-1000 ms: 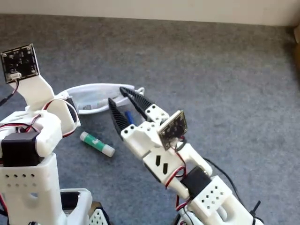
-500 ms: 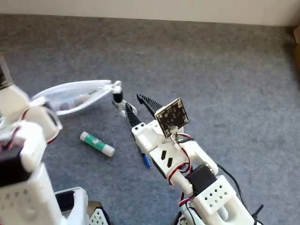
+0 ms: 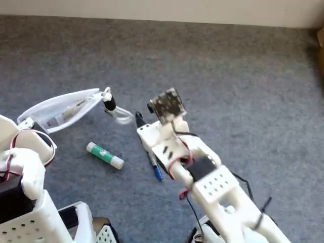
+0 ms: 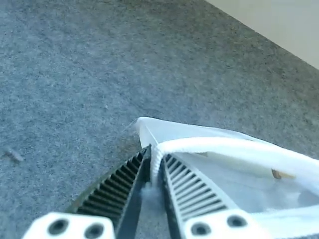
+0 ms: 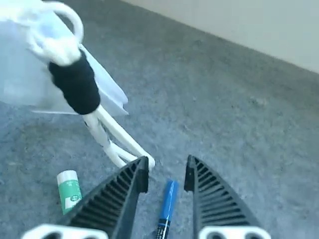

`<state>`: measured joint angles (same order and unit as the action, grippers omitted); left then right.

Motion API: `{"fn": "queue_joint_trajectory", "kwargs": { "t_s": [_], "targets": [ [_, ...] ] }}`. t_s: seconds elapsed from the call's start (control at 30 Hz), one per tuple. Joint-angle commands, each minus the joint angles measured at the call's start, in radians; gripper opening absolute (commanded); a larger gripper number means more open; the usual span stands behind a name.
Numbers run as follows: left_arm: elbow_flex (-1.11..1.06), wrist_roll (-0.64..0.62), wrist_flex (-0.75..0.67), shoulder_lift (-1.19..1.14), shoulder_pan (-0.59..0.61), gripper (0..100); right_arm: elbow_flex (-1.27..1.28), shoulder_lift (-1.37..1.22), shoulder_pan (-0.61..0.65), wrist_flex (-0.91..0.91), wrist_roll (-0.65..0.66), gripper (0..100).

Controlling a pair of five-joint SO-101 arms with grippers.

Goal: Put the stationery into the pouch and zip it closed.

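The translucent white pouch (image 3: 63,108) lies at the left on the carpet, its mouth agape, with some stationery inside. My left gripper (image 4: 153,162) is shut on the pouch's (image 4: 234,164) end seam, and from above it sits at the pouch's left tip (image 3: 26,123). A black zip bead (image 3: 109,104) with a white cord loop (image 3: 121,117) hangs from the pouch's right end. My right gripper (image 5: 166,175) is open just beside the cord (image 5: 115,141), above the blue pen (image 5: 167,203). The pen (image 3: 154,167) and a green glue stick (image 3: 105,155) lie on the carpet.
Grey carpet runs to a pale wall at the far edge, with free floor to the right and behind the pouch. The left arm's white base (image 3: 30,202) fills the near left corner. The glue stick (image 5: 68,191) lies close to my right fingers.
The left arm has dragged the pouch leftward. The right gripper has turned, and the blue pen that was between its jaws now lies on the carpet under that arm.
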<state>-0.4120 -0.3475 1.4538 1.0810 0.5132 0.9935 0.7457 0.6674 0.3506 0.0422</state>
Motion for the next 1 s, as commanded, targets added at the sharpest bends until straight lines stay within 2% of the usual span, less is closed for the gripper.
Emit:
{"fn": "queue_joint_trajectory", "kwargs": {
  "t_s": [0.0,0.47,0.97],
  "targets": [
    [0.010,-0.011,-0.034,0.021,0.012,1,-0.151,-0.154,-0.012,-0.001,-0.074,12.1],
    [-0.044,-0.009,-0.058,0.021,0.012,1,-0.443,-0.680,-0.028,0.002,-0.083,12.1],
    [-0.047,-0.008,-0.051,0.021,0.012,1,-0.570,-0.940,-0.044,0.004,-0.077,12.0]
  ]
}}
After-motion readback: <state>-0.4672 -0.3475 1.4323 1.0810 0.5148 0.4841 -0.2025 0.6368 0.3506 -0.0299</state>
